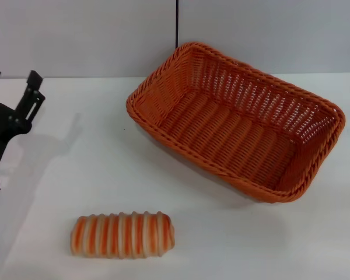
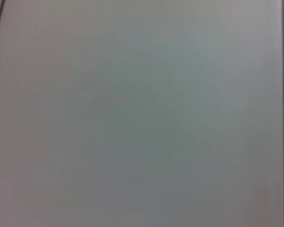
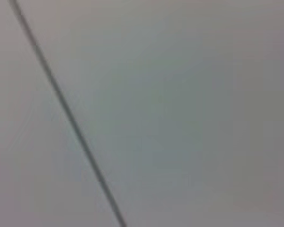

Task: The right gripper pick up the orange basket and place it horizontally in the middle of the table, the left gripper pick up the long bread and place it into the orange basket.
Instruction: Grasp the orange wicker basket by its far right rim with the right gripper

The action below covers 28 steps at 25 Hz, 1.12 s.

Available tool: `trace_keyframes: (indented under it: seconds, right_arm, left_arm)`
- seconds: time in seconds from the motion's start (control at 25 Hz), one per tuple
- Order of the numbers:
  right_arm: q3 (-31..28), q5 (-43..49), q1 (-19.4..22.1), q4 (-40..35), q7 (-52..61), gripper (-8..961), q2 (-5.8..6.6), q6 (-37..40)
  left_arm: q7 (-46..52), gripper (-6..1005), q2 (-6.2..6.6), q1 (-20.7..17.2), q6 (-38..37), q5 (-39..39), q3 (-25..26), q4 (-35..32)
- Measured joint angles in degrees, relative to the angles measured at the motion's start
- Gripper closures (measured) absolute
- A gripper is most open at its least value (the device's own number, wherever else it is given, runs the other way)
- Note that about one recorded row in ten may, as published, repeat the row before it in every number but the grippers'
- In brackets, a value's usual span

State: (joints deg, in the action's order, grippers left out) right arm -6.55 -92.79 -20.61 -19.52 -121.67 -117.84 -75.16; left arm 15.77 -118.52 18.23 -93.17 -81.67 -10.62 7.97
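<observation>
At the far left edge, the left gripper (image 1: 11, 79) hangs above the table (image 1: 76, 169), its 2 prongs spread apart and holding nothing. The long bread (image 1: 122, 234) lies at the bottom, just left of centre. The orange basket (image 1: 236, 119) sits skewed at far right, empty.

Left end effector (image 1: 13, 81) cut off by the head view's left edge.

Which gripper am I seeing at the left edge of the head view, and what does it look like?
That is the left gripper: matte black, angular, with two short blocky prongs on a black bracket-like body. A thin dark cable hangs below it at the frame edge. No markings are visible. The right gripper is not in view.
</observation>
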Motion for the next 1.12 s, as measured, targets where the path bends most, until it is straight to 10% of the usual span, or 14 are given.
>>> trace_keyframes:
  seconds: [0.44,0.8,1.12]
  right_arm:
    - [22.9,1.3,1.9,-19.9,18.1,460,0.72,-5.7]
    - [37.1,15.0,-3.5,-36.3,47.6,461,8.03,-12.0]
    - [43.8,29.7,-9.1,-51.3,57.9,461,6.79,-16.6]
  left_arm:
    - [0.0,186,0.22,0.1,0.3,-0.2,-5.7,-1.4]
    - [0.2,185,0.17,0.1,0.8,-0.2,-6.4,-1.9]
    - [5.0,185,0.34,-0.2,1.0,-1.7,-6.7,-3.7]
